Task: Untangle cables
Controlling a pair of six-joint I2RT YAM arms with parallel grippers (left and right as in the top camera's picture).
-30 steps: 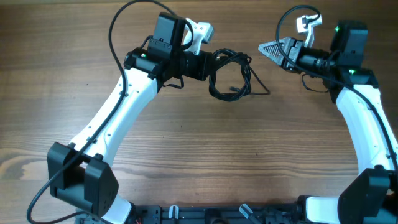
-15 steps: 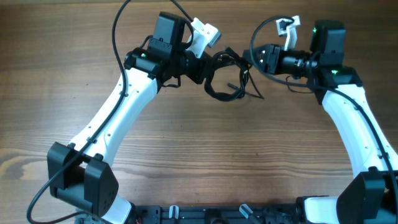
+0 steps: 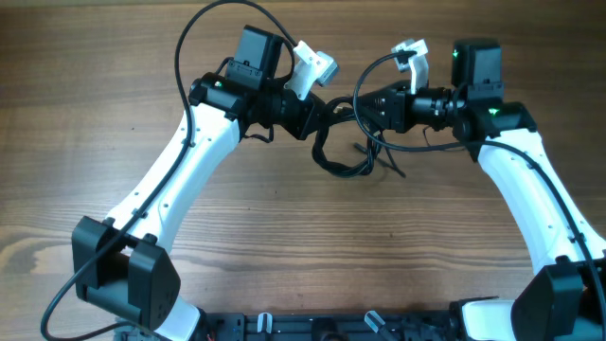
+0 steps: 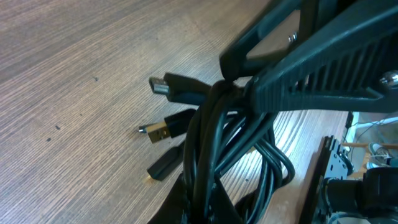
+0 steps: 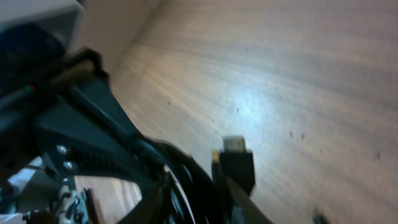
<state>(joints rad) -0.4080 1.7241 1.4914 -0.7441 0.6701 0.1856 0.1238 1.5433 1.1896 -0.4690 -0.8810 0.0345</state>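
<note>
The cables [image 3: 339, 171] form one black tangled bundle at the far middle of the table, hanging in a loop between both grippers. My left gripper [image 3: 320, 112] is shut on the bundle's left side; in its wrist view the strands [image 4: 208, 143] rise straight out of its jaws [image 4: 202, 211]. Loose plugs [image 4: 163, 84] stick out to the left. My right gripper [image 3: 363, 106] is still part open at the bundle's upper right strands [image 5: 180, 180], its fingers [image 4: 311, 74] not yet pinching them. One plug [image 5: 235, 165] stands just past its fingertips.
Bare wood-grain table [image 3: 303, 246] lies all round the bundle. The arms' own thicker black wires [image 3: 189, 38] arc above the wrists. Black base hardware [image 3: 312, 327] lines the near edge.
My right gripper has swung left to the bundle and its jaws have narrowed at the strands. The left gripper has kept its hold and shifted the bundle slightly toward the near edge.
</note>
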